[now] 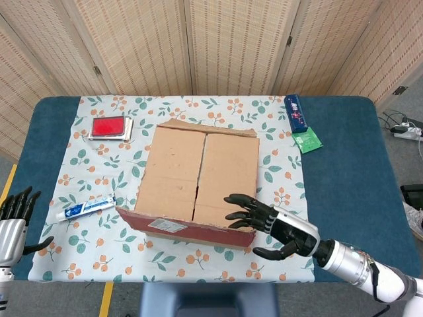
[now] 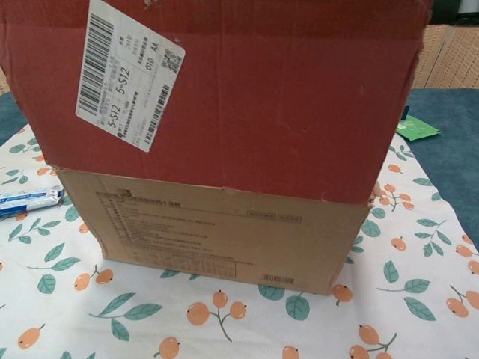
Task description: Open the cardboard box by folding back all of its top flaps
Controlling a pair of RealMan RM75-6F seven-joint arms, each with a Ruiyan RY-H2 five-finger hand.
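We see the box in the middle of the floral cloth on the tabletop. Its red front flap stands raised at the near edge, while the two inner flaps lie flat and closed. Our right robot hand spreads its fingers wide, resting on the flap's top edge near the box's right corner, holding nothing. Our left robot hand waits at the tabletop's left edge, fingers apart and empty. A toothpaste tube lies left of the box.
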